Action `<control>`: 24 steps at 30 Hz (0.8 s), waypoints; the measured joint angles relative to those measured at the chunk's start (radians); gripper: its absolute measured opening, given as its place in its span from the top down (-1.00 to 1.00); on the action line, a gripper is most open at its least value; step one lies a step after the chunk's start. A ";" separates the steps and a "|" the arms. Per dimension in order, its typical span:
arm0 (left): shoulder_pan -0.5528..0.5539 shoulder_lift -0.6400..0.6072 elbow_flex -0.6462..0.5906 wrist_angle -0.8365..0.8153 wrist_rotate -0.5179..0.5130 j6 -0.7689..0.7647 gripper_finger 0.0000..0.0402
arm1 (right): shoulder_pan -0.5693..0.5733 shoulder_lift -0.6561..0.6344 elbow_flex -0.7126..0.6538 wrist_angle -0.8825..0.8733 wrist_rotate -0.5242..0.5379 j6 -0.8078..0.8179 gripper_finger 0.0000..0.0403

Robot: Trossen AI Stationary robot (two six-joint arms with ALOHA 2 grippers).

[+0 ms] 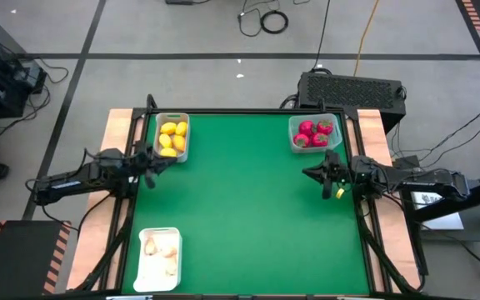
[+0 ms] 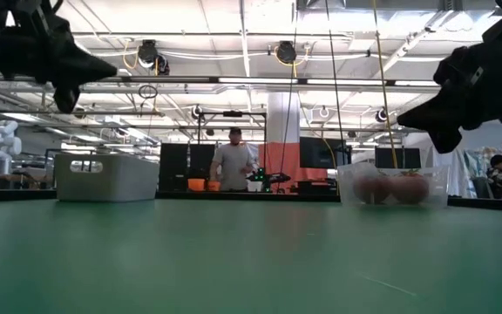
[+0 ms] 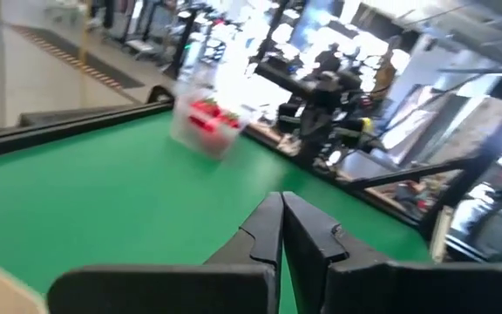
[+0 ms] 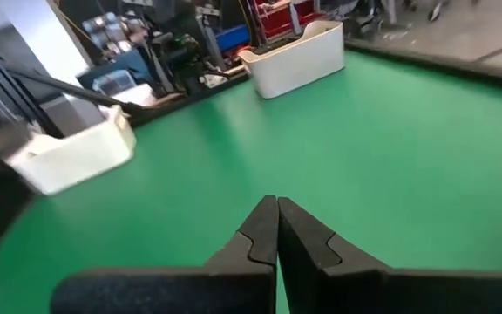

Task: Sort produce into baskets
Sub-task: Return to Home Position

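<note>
Counter status:
- Grey-white bin sits at the far-left corner with the yellow fruits inside. It shows in the low view as a solid tub.
- Clear bin sits at the far-right corner with the red fruits inside. The low view shows them through its wall.
- White tray is at the near-left corner and holds the garlic bulbs.
- No produce is loose on the green surface. Every piece I can see is in a bin or the tray.

Grippers:
- Left gripper is at the left edge, just beside the near end of the grey-white bin and raised off the counter. In the left wrist view its fingers are pressed together with nothing between them. It faces across the counter at the clear bin.
- Right gripper is at the right edge, near the clear bin on its near side, also raised. Its fingers are together and empty. The right wrist view looks across at the grey-white bin and the white tray.
- The low view shows both hanging high, left and right, well clear of the bins.

A person is standing in the room well behind the counter.
</note>
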State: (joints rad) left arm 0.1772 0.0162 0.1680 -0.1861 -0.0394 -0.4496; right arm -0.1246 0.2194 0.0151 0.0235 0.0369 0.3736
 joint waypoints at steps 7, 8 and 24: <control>0.000 0.001 -0.078 0.196 0.093 0.037 0.92 | 0.000 0.003 0.000 0.007 0.042 -0.138 1.00; 0.000 0.002 -0.100 0.224 0.099 0.037 0.92 | 0.000 0.003 0.000 0.007 0.042 -0.139 1.00; 0.000 0.001 -0.146 0.167 0.088 0.228 0.92 | 0.000 0.003 0.000 0.006 0.041 -0.139 1.00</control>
State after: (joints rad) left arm 0.1772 0.0176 0.0221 -0.0194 0.0486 -0.2218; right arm -0.1246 0.2226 0.0151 0.0296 0.0776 0.2344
